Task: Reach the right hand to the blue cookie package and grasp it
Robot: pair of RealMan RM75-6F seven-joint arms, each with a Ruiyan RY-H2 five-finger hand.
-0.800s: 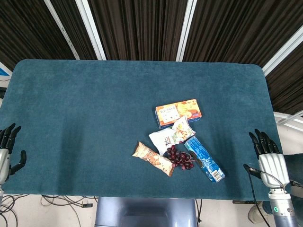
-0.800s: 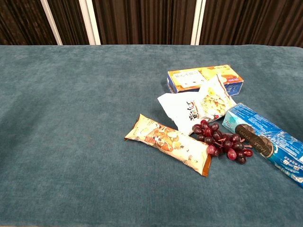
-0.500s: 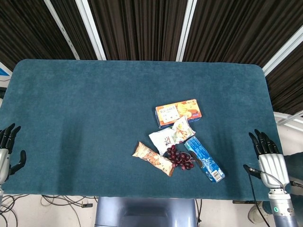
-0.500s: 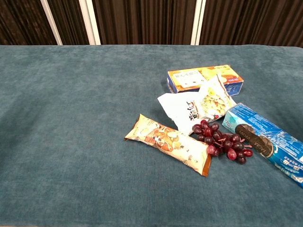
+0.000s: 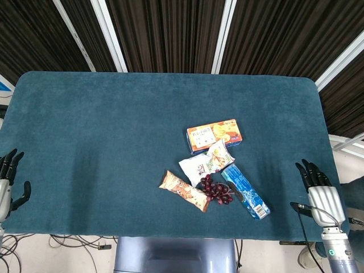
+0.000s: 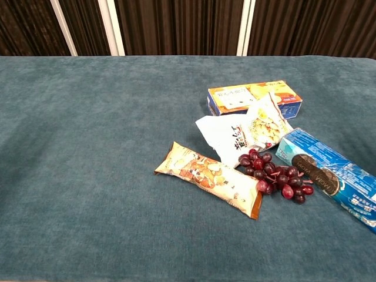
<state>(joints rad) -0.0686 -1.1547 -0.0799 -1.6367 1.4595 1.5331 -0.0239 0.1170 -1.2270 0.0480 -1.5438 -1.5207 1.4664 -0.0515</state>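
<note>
The blue cookie package (image 5: 245,191) lies flat near the table's front edge, right of centre, angled toward the front right; in the chest view it (image 6: 329,174) runs off the right side. My right hand (image 5: 318,189) hovers at the table's right front corner, fingers straight and apart, holding nothing, well to the right of the package. My left hand (image 5: 8,178) sits at the left front corner, fingers spread and empty. Neither hand appears in the chest view.
Dark grapes (image 5: 215,190) touch the package's left side. A white snack bag (image 5: 205,162), an orange box (image 5: 214,135) behind it, and a brown snack bar pack (image 5: 183,190) cluster close by on the teal table (image 5: 114,131).
My right hand has shifted slightly left and forward. Nothing else has moved.
</note>
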